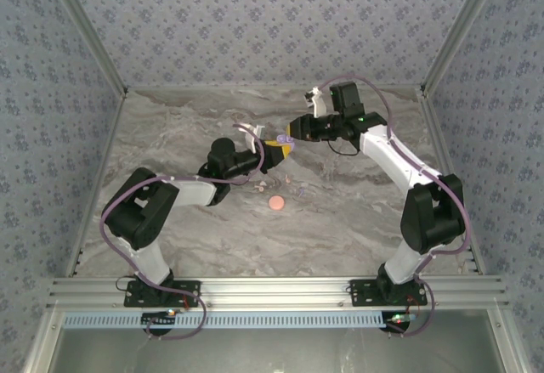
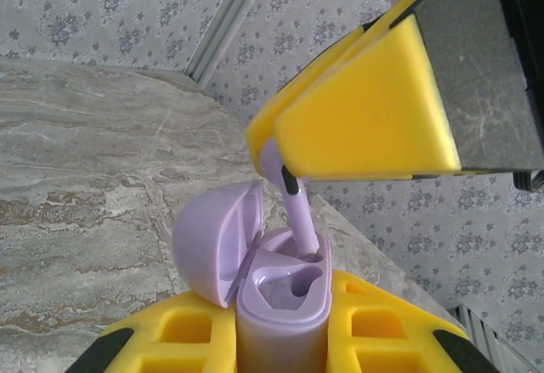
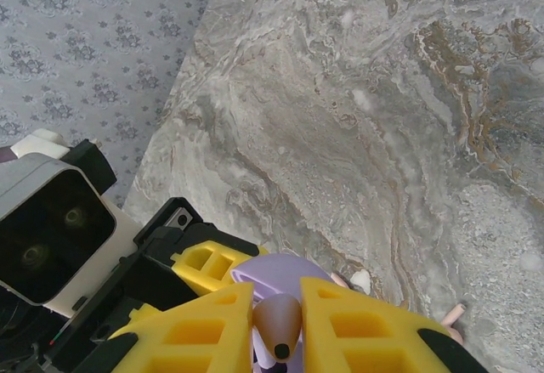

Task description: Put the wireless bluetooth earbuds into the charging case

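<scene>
My left gripper (image 2: 285,343) is shut on a lilac charging case (image 2: 282,309), held upright between its yellow fingers (image 2: 174,335) with the lid (image 2: 212,241) swung open to the left. My right gripper (image 3: 279,339) is shut on a lilac earbud (image 3: 277,313). The earbud's stem (image 2: 301,224) reaches down into the case's far socket; the near socket is empty. In the top view the left gripper (image 1: 274,154) and right gripper (image 1: 293,138) meet above the table's middle. Small whitish and pinkish earbuds (image 3: 360,281) lie on the table below.
A round pink case (image 1: 274,203) lies on the marble table (image 1: 170,135), near of the grippers, with tiny pieces (image 1: 259,188) scattered beside it. Patterned walls enclose the table on three sides. The left wrist camera housing (image 3: 47,237) sits close to my right fingers.
</scene>
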